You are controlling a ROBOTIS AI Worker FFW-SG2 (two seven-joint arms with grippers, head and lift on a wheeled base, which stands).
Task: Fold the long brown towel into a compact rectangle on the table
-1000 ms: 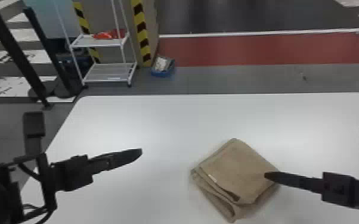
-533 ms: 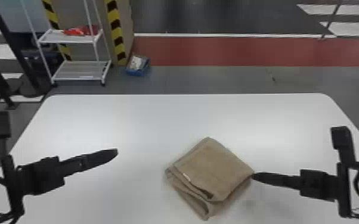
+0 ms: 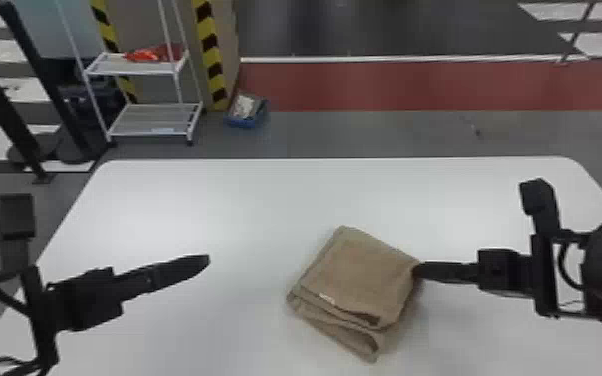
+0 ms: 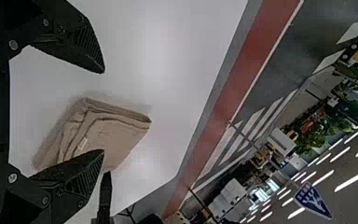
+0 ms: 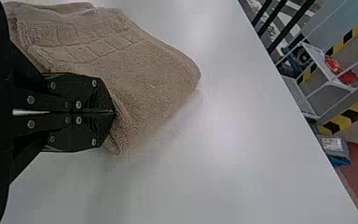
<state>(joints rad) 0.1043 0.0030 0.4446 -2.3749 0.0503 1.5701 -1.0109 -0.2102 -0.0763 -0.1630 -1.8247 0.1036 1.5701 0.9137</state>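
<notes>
My left gripper (image 3: 206, 261) is over the table's left part, apart from the brown towel (image 3: 360, 280), which lies folded in a layered, roughly square stack. In the left wrist view, this gripper (image 4: 104, 111) is open, with the towel (image 4: 121, 135) farther off beyond it. My right gripper (image 3: 416, 270) meets the towel's right corner. The right wrist view has that gripper (image 5: 114, 112) with its fingers together, tips against the edge of the towel (image 5: 154, 74). Whether any cloth is pinched cannot be told. Loose-looking lower layers stick out at the towel's near left side.
The white table (image 3: 245, 210) extends around the towel, its far edge running across the view. Beyond it on the floor stand a white shelf rack (image 3: 155, 120) and a blue box (image 3: 246, 112). Dark posts (image 3: 25, 100) rise at the far left.
The head view has shifted sideways. Relative to the towel, my right gripper has gone from over its top, near the right corner, to that corner's outer edge. The towel keeps its folded shape.
</notes>
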